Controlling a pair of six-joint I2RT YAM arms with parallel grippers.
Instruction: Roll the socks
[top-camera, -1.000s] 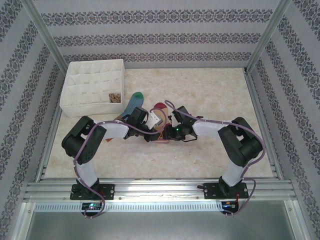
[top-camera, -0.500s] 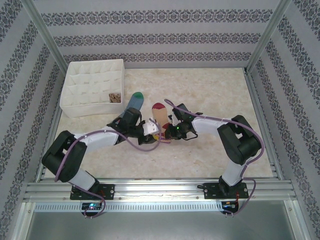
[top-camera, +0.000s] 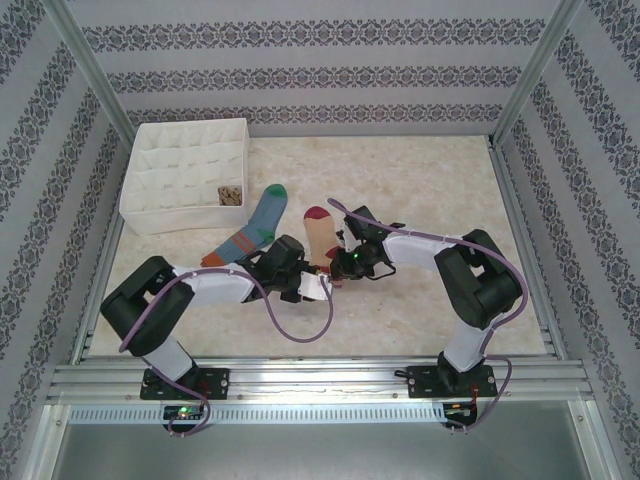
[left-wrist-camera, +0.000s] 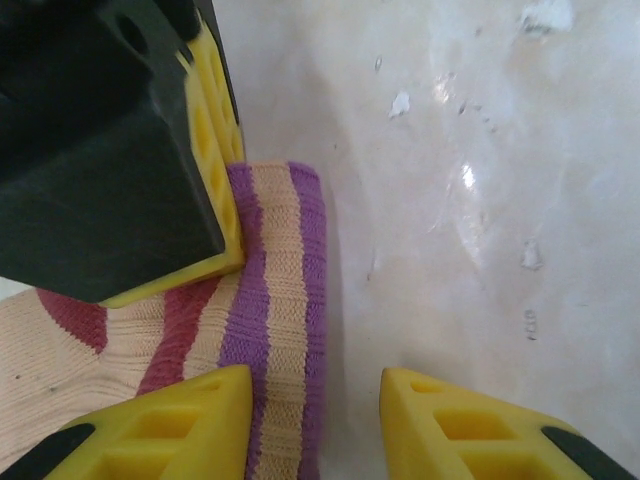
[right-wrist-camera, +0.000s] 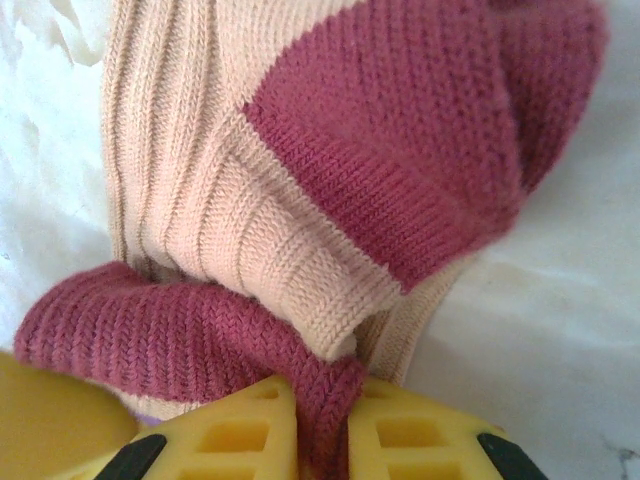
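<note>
The tan sock (top-camera: 320, 232), maroon toe pointing away, lies mid-table between both arms. My right gripper (top-camera: 338, 263) is shut on a folded maroon band of this sock (right-wrist-camera: 300, 200), pinched between the yellow fingertips (right-wrist-camera: 322, 430). My left gripper (top-camera: 318, 288) is open at the sock's near end, and its fingertips (left-wrist-camera: 315, 425) straddle the edge of the purple-striped cuff (left-wrist-camera: 270, 300) without pinching it. The right gripper's black and yellow finger (left-wrist-camera: 100, 150) presses on the sock just beyond. A blue sock (top-camera: 255, 225) with a green toe lies flat to the left. A brown argyle sock (top-camera: 231, 194) sits in the box.
The white quilted box (top-camera: 160, 180) with small compartments stands at the back left, close to the blue sock. A purple cable (top-camera: 300, 330) loops from the left arm over the table. Bare marble-look tabletop (top-camera: 430, 180) stretches to the back and right, framed by metal rails.
My left arm has swung off the blue sock to the tan sock's near end, and its jaws have widened. My right gripper has closed on the maroon fold.
</note>
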